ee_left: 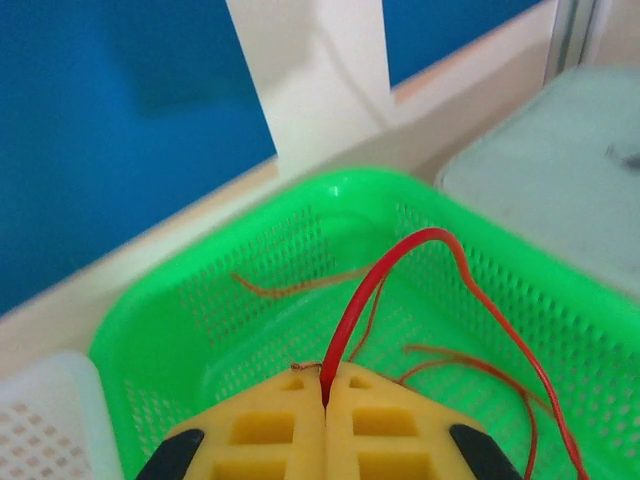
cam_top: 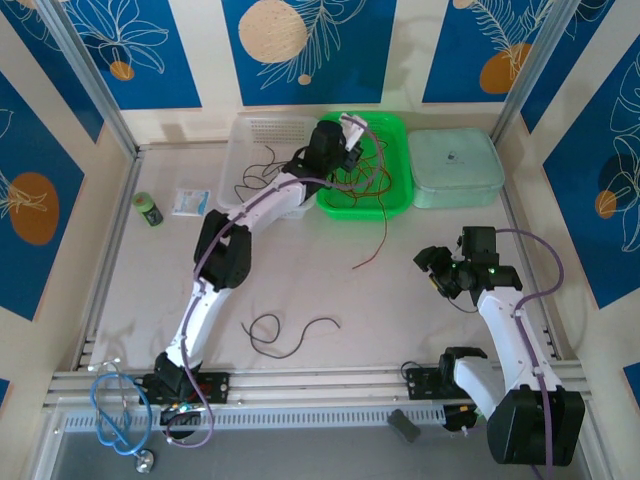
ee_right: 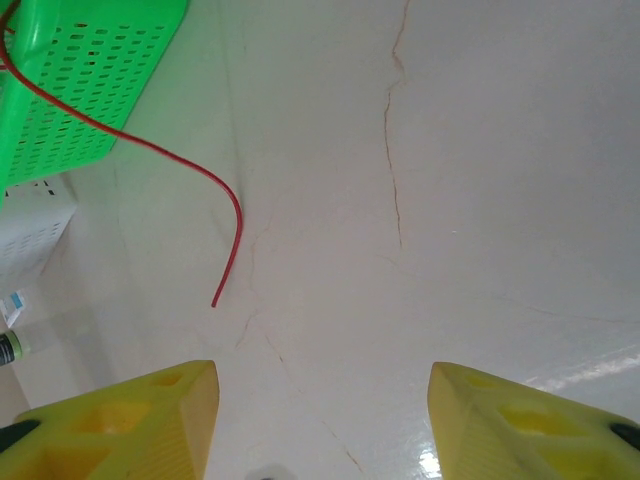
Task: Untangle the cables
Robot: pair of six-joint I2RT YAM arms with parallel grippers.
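Clamped thin red wire point(ee_left: 352, 320) in left jaws over green perforated plastic basket point(ee_left: 200, 340). Hovered, right jaws apart, above open white table point(ee_right: 450, 200) near a trailing wire end point(ee_right: 236, 225).

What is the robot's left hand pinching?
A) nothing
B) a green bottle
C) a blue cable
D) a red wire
D: the left hand is shut on a red wire that arches up over the green basket.
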